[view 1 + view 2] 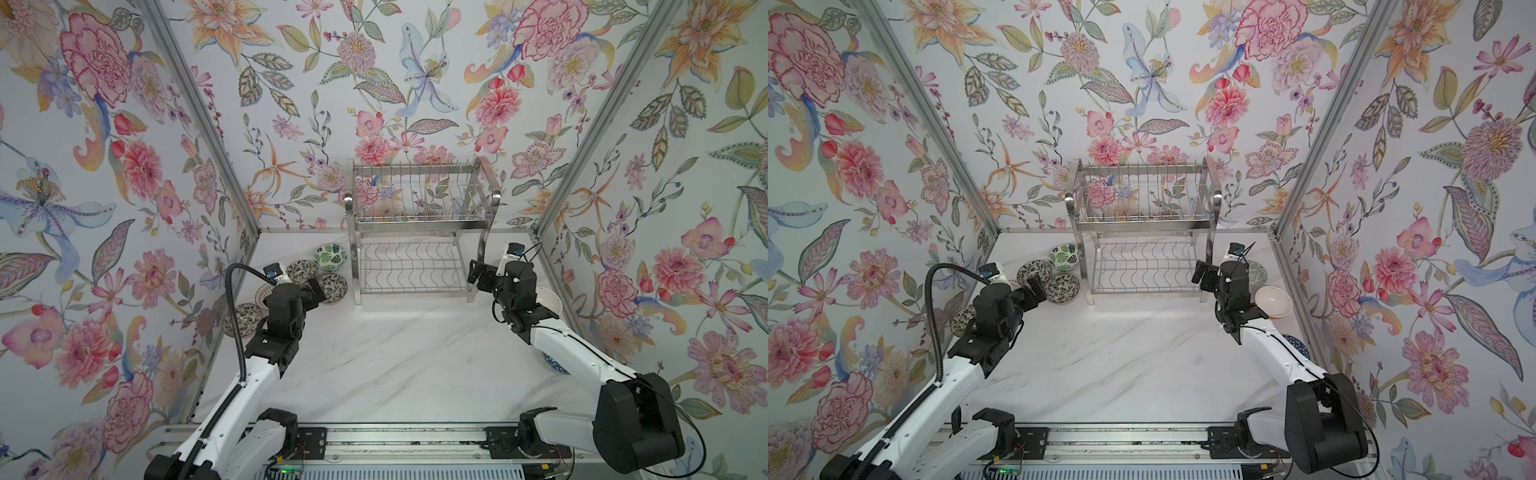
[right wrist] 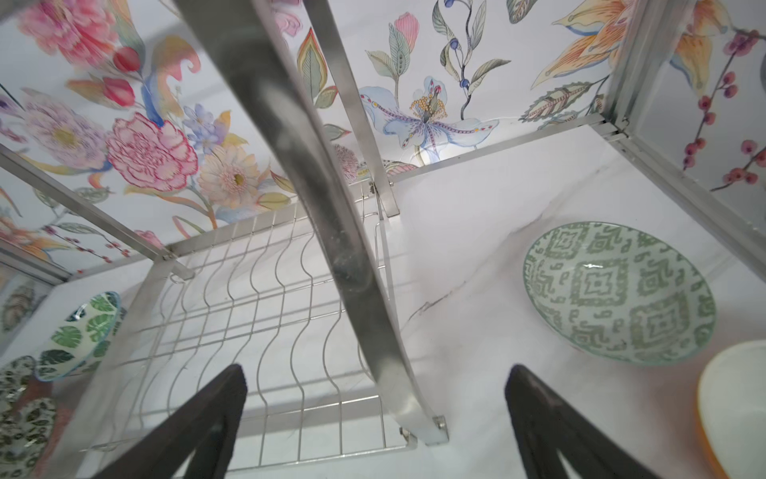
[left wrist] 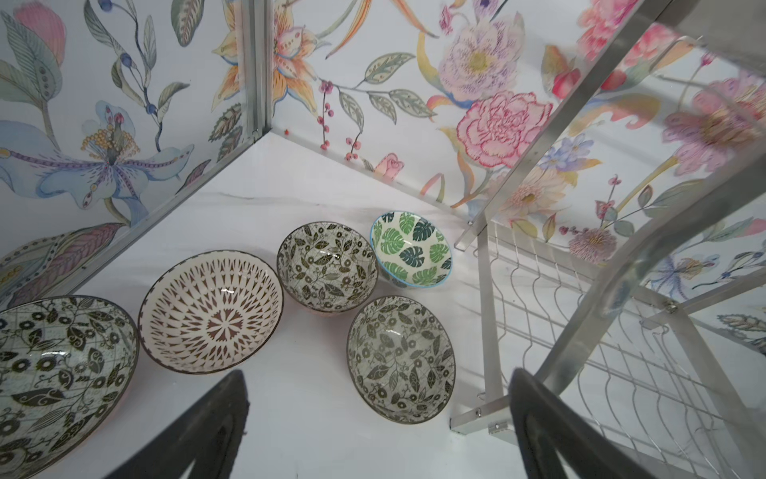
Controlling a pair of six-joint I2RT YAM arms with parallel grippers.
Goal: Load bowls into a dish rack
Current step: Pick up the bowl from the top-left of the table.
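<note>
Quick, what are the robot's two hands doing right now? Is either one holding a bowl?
Left hand: open, holding nothing.
Right hand: open, holding nothing.

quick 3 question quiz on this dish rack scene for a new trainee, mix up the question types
1. True or false: a bowl already sits in the dish rack.
2. The green leaf bowl is: A) on the rack's lower tier, B) on the table beside the rack, C) on the rack's upper tier.
3. How many bowls show in the left wrist view?
Key: 1 false; 2 B; 3 five.
</note>
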